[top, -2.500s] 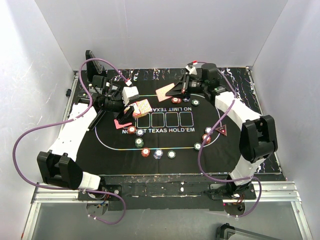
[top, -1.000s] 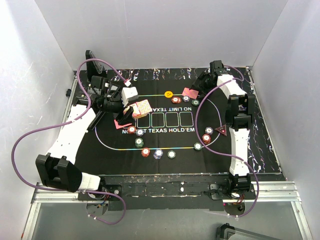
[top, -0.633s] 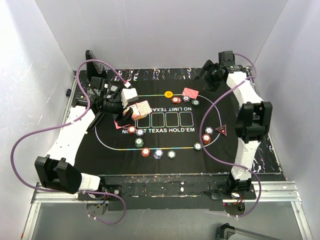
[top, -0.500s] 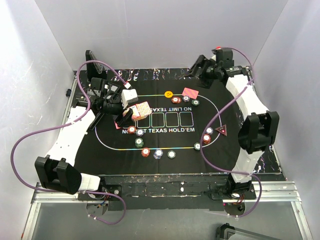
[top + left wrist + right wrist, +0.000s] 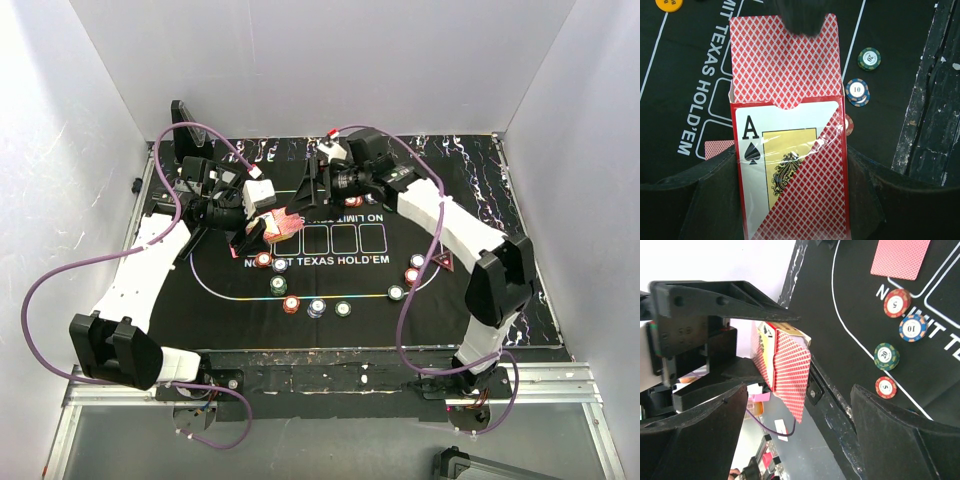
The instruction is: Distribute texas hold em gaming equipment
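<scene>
Red diamond-patterned cardboard card box (image 5: 790, 165), an ace of spades on its face and its top flap open, is clamped between the closed fingers of the left gripper (image 5: 258, 228), raised over the far-left part of the black printed mat (image 5: 330, 330). The right gripper (image 5: 312, 192) is spread wide just right of the box, holding nothing. It seems clear of the box, though the angle is poor. A red-backed playing card (image 5: 900, 257) lies on the mat near the red, blue-white and green poker chips (image 5: 912, 327).
</scene>
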